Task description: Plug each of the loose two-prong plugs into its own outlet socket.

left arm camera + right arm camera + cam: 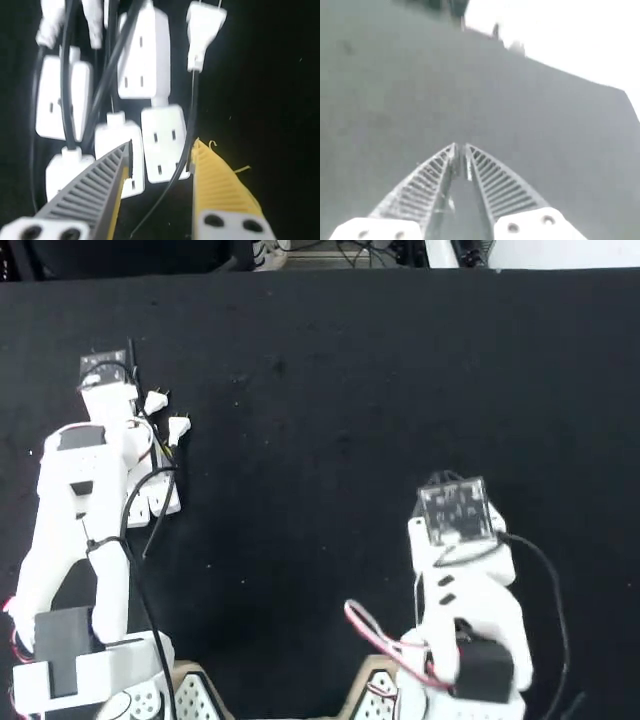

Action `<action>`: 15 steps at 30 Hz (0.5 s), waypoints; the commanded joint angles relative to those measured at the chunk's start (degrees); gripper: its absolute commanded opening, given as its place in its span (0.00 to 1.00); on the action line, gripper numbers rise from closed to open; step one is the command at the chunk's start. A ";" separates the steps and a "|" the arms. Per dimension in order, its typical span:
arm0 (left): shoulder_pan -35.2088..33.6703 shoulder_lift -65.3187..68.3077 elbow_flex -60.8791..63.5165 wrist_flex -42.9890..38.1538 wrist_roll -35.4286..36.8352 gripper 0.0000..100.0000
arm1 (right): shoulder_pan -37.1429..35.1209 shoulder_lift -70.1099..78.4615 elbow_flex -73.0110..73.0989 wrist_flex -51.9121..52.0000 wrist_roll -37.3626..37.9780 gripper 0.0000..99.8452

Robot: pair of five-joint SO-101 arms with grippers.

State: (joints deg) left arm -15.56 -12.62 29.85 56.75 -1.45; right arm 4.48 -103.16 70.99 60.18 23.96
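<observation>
While the small white two-prong plug (204,30) lies loose just beside the white plastic socket blocks (142,55), it looks like a light, rigid little thing. The shell is smooth and could squirt out of a loose pinch, and those thin metal prongs would likely bend if jammed in crooked. The best hold, I'd say, is across the flat sides of the body, behind the prongs and never on the thin black cord (192,100), which is limp and will tug as it drags. The whole cluster sits at the upper left of the high frame on the black counter (350,390). The left tool (161,145) is partly open over one socket block, holding nothing. At lower right, the right tool (460,150) is pinched narrow, with nothing between its fingers.
</observation>
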 commanded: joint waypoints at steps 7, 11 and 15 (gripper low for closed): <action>-5.23 -1.49 -0.75 2.11 0.26 0.20 | -16.35 28.09 -22.20 3.60 -12.57 0.02; -9.27 -1.49 -1.89 4.57 0.18 0.20 | -24.62 40.57 -21.05 -2.64 -13.89 0.02; -6.55 -0.79 -1.10 5.71 -5.01 0.20 | -26.90 51.03 -15.87 -11.69 -17.85 0.02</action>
State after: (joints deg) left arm -24.09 -12.62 29.85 61.67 -2.59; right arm -20.84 -58.86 53.41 54.81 8.66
